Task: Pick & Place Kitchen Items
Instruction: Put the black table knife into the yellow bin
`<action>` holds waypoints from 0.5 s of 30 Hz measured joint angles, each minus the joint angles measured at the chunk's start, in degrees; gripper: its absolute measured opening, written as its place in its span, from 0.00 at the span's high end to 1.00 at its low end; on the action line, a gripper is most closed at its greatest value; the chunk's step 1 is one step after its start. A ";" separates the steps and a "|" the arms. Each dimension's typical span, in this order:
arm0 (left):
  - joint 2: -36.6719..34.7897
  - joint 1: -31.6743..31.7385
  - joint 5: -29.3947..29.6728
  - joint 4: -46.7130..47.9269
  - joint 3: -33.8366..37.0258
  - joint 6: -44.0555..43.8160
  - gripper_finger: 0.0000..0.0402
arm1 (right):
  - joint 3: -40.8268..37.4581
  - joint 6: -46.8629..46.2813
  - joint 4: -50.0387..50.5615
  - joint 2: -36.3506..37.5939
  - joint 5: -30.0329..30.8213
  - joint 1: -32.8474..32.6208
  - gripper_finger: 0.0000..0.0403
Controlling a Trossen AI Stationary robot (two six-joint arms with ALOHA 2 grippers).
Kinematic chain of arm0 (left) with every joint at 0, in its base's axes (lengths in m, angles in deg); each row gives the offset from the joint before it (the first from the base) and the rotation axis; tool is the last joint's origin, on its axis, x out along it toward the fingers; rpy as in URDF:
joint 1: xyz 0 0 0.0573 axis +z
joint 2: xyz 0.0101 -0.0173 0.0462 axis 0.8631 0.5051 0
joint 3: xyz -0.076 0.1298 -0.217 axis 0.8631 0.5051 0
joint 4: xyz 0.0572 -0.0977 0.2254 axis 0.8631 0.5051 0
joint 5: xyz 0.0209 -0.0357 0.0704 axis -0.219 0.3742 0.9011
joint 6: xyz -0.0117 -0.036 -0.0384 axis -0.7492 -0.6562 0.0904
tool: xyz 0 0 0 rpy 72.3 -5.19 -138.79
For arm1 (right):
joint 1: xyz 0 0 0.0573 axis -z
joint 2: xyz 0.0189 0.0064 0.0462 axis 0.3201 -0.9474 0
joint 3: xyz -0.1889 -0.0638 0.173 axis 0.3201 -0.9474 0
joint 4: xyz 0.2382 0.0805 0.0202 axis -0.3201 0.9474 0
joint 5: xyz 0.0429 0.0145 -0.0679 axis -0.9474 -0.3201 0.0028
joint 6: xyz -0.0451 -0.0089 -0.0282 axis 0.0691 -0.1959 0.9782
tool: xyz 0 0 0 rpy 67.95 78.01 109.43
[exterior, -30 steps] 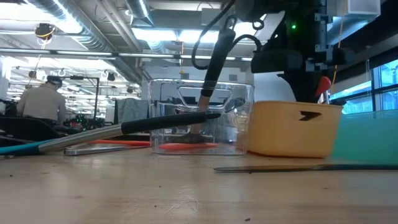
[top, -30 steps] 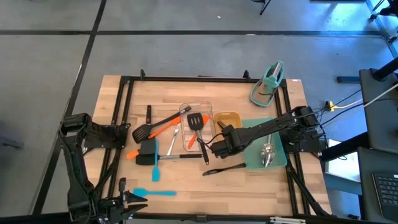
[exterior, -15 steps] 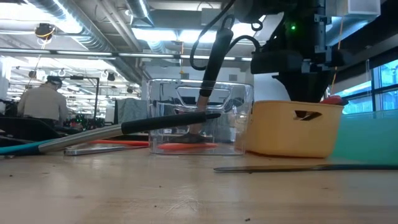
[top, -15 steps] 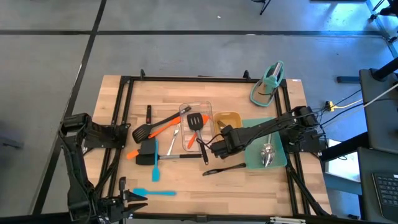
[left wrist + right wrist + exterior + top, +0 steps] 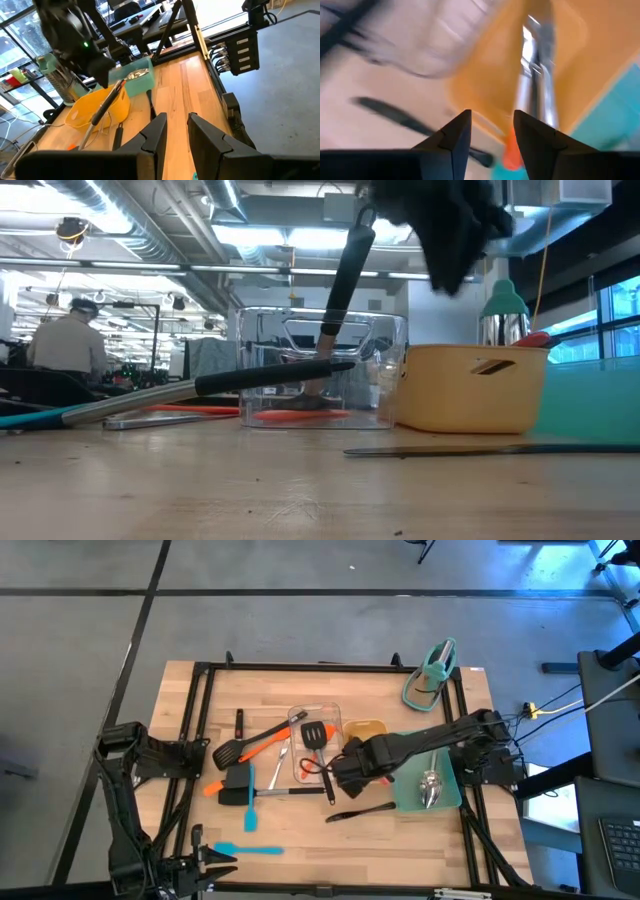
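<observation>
2 arms show. The right gripper point(image 5: 345, 768) hangs open over the yellow tray point(image 5: 366, 730) right of the table's middle, holding nothing. Tongs point(image 5: 536, 75) lie in that tray. The left gripper point(image 5: 175, 131) waits empty, slightly parted, by the left edge.

Tongs point(image 5: 538, 85), steel with orange tips, lie slanted in my yellow tray point(image 5: 372, 729). Black turner point(image 5: 316, 740) leans in the clear tray point(image 5: 333, 710). A steel spoon rests on the teal tray point(image 5: 450, 795). Blue spatula point(image 5: 240, 850) lies flat near the table's front edge.
</observation>
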 joint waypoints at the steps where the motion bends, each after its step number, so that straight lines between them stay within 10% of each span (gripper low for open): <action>1: 0.00 0.00 0.00 -0.01 0.00 0.00 0.82 | 1.73 0.86 -0.75 0.00 0.02 -0.22 0.63; 15: 0.00 0.26 0.63 -0.54 1.95 -3.04 0.82 | 11.04 18.97 -36.92 0.02 0.76 -12.41 0.63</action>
